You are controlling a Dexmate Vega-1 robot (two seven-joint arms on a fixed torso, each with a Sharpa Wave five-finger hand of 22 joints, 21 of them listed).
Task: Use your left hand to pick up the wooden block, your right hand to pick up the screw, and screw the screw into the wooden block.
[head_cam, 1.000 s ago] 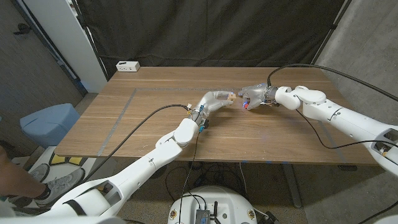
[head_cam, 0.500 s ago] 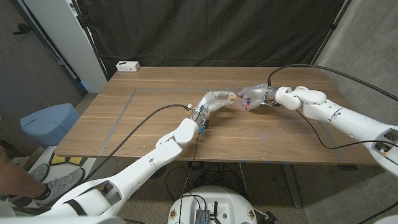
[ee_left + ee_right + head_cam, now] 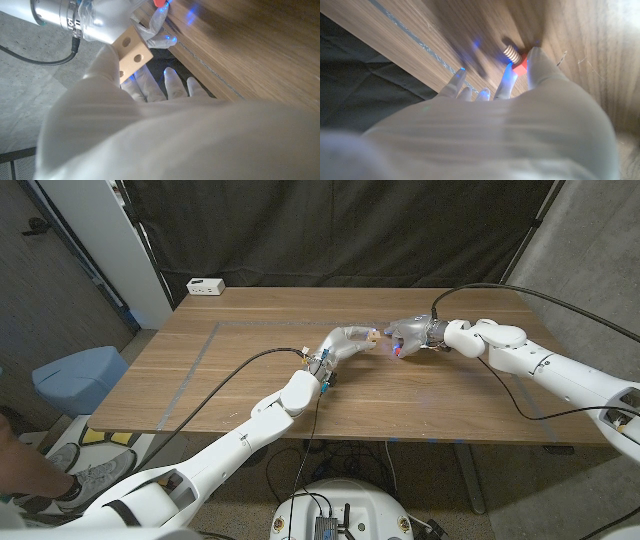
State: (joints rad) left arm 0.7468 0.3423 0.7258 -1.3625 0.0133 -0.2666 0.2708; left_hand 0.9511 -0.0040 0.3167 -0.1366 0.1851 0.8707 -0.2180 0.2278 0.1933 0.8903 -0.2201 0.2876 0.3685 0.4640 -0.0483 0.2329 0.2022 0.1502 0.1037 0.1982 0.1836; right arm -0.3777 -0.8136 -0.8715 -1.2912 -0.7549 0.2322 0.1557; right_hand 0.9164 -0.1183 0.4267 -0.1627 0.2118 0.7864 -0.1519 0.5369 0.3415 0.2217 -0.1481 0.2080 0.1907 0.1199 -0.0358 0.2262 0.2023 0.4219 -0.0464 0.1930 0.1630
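Observation:
My left hand (image 3: 348,339) holds the pale wooden block (image 3: 373,336) up above the middle of the table. In the left wrist view the block (image 3: 131,49) shows two round holes, pinched at my fingertips. My right hand (image 3: 408,335) meets it from the right, holding the screw (image 3: 399,348) by its red head. The right wrist view shows the screw (image 3: 515,58) with its pale threaded shaft pointing away from my hand (image 3: 520,115), pinched at the head. Block and screw are close together; whether they touch I cannot tell.
A white power strip (image 3: 205,285) lies at the table's far left corner. A pale tape line (image 3: 190,370) runs along the wooden table's (image 3: 250,395) left part. A blue bin (image 3: 78,378) stands on the floor at the left. Black curtains hang behind.
My right hand has stayed in place with the screw. The left hand and block stay as before.

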